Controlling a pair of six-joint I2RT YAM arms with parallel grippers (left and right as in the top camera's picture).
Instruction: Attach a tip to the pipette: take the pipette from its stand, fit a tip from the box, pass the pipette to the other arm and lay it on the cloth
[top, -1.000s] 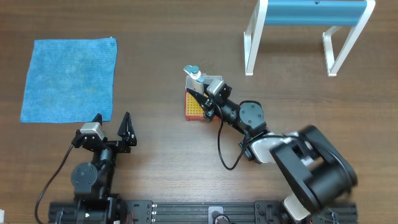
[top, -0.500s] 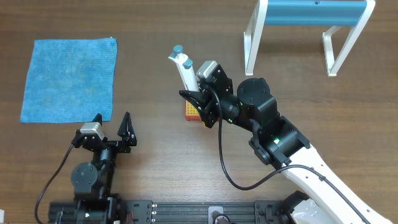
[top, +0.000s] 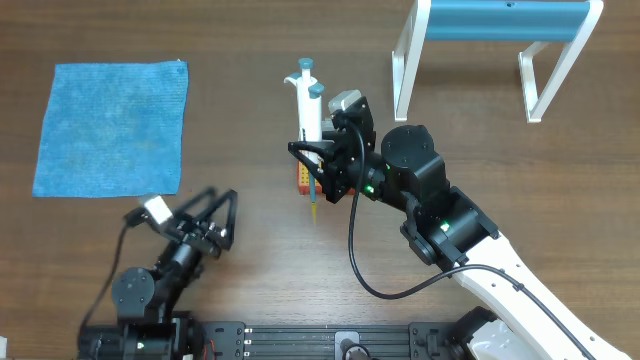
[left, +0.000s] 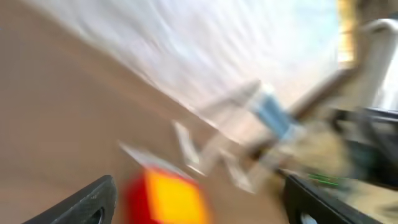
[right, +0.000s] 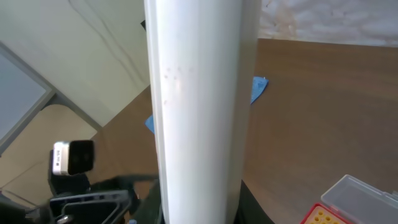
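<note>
I see a wood-grain table (top: 250, 60), faintly sheened. The blue cloth (top: 110, 130) at far left looks fuzzy and matt; the pipette (top: 310, 115) is smooth white plastic.

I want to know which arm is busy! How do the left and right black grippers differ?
The left black two-finger gripper is open and empty; the right black two-finger gripper is shut on the white pipette with blue cap. The left sits near its base; the right is out by the orange tip box. Both are black.
</note>
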